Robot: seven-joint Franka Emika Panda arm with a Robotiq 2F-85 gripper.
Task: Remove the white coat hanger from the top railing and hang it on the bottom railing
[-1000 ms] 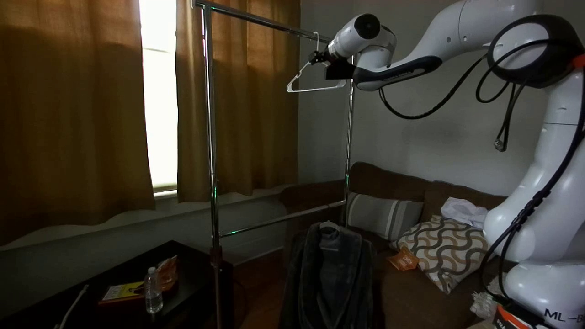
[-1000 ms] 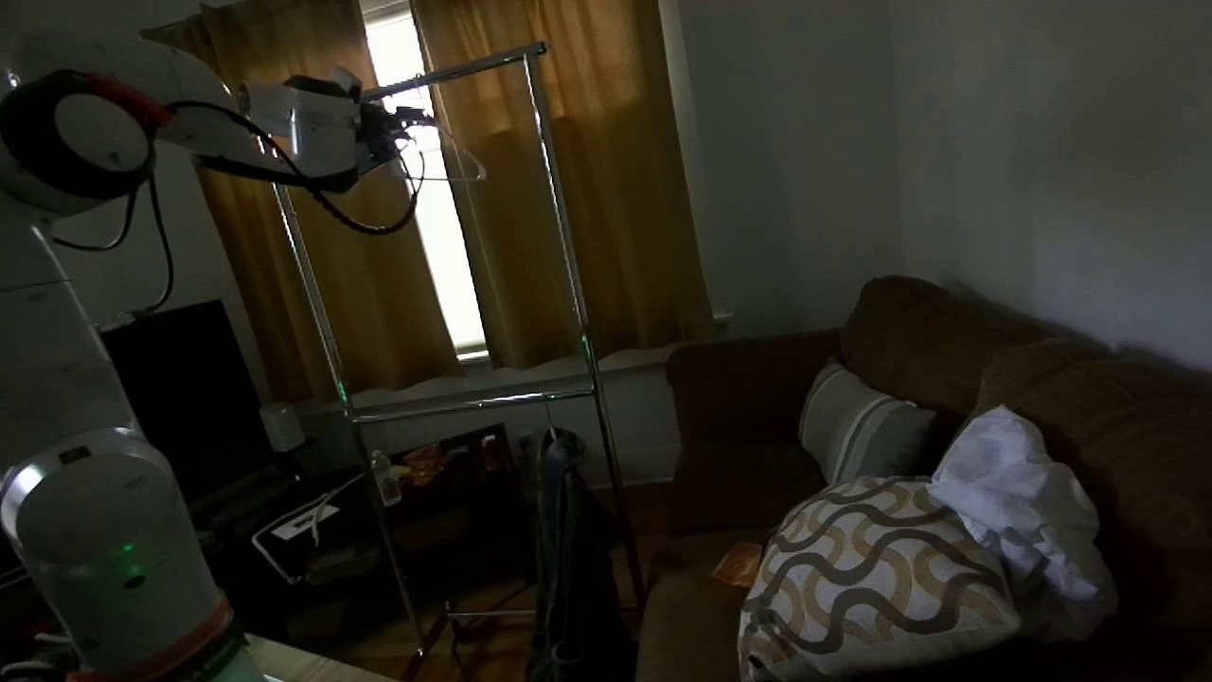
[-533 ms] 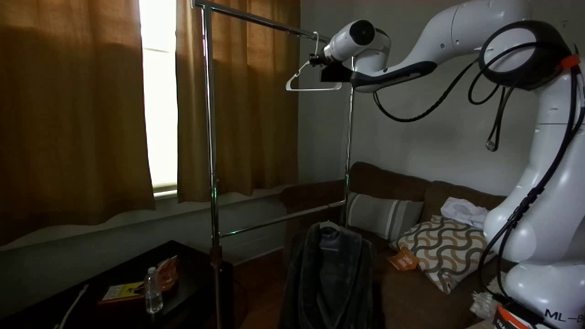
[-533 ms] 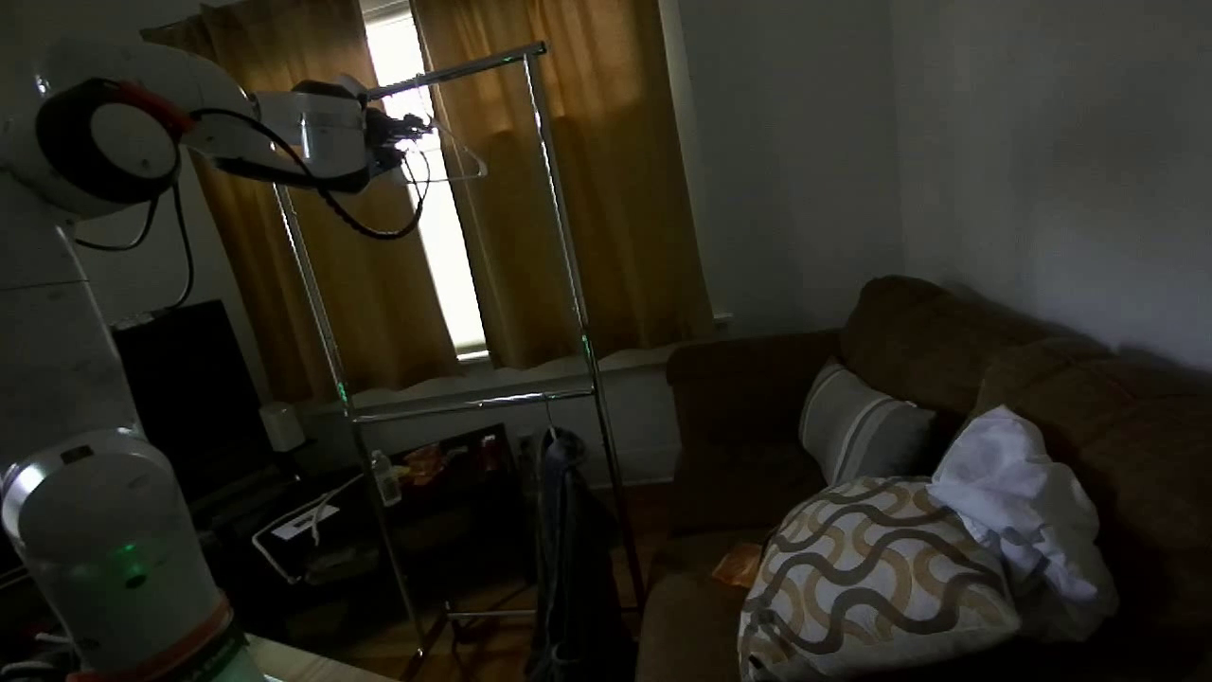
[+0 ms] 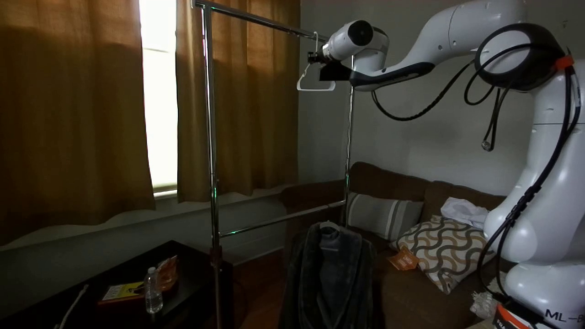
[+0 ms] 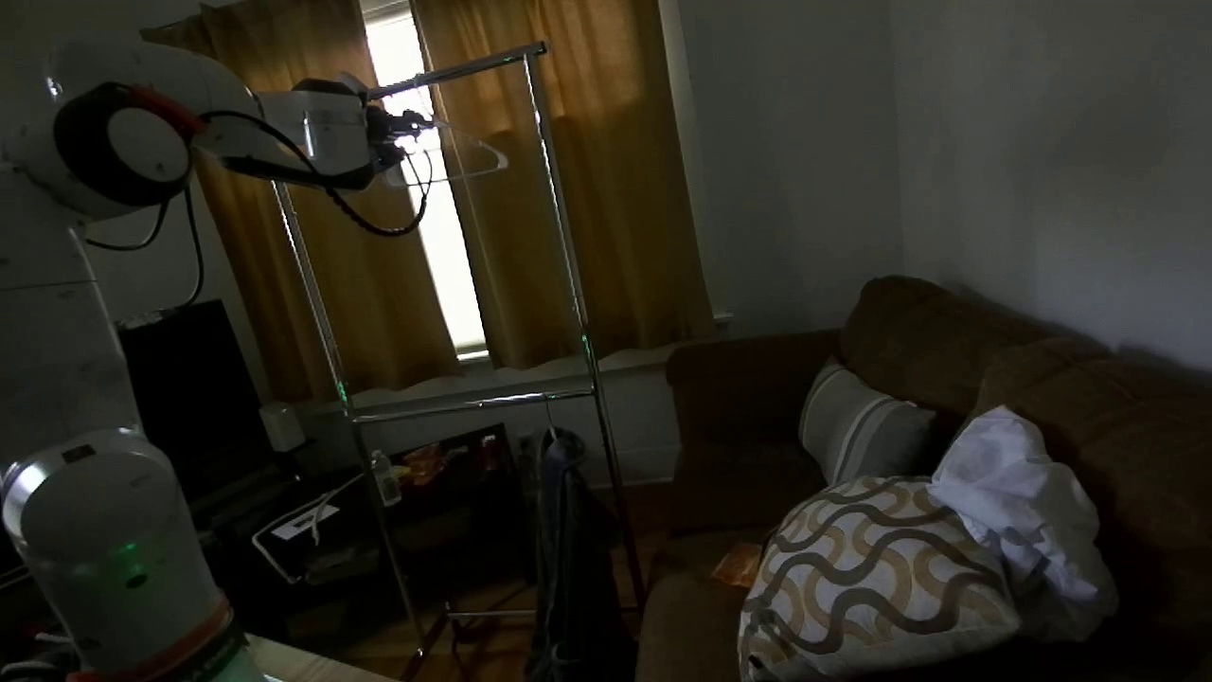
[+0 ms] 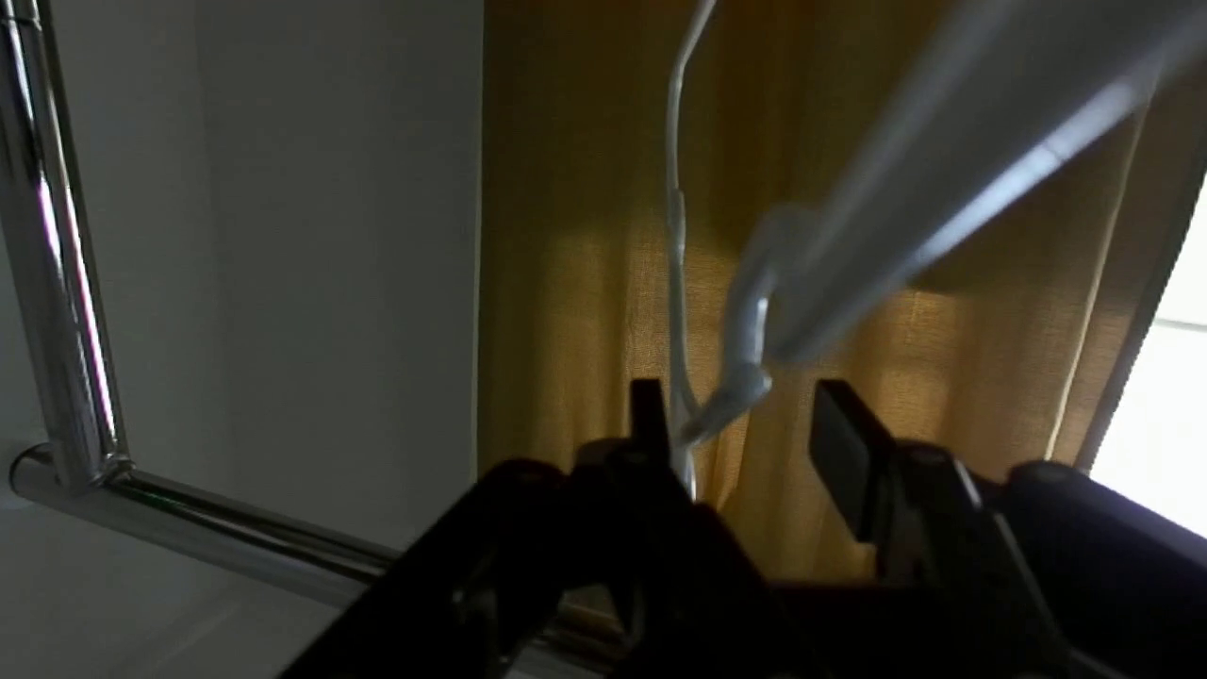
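Note:
The white coat hanger (image 5: 315, 89) hangs by its hook from the top railing (image 5: 256, 18). My gripper (image 5: 312, 57) is at the hanger's neck, just under that railing, and in an exterior view my gripper (image 6: 421, 121) hides part of the frame. Seen from the wrist, the neck of the hanger (image 7: 745, 382) lies between the parted fingers of my gripper (image 7: 737, 415), close to the left one. A gap shows between the neck and the right finger (image 7: 849, 453). Lower on the rack, the bottom railing (image 5: 283, 218) shows in both exterior views.
A dark coat (image 5: 297, 274) on its own hanger hangs at the bottom railing (image 6: 473, 404). Chrome posts (image 5: 211, 137) bound the rack at each end. Brown curtains (image 6: 606, 189) hang behind it. A sofa with cushions (image 6: 881, 559) and a low dark table with a bottle (image 5: 153, 292) flank it.
The arm has shifted slightly toward the hanger. The hanger has swivelled: its lower bar looks narrower in an exterior view, and its far corner has moved outward in an exterior view.

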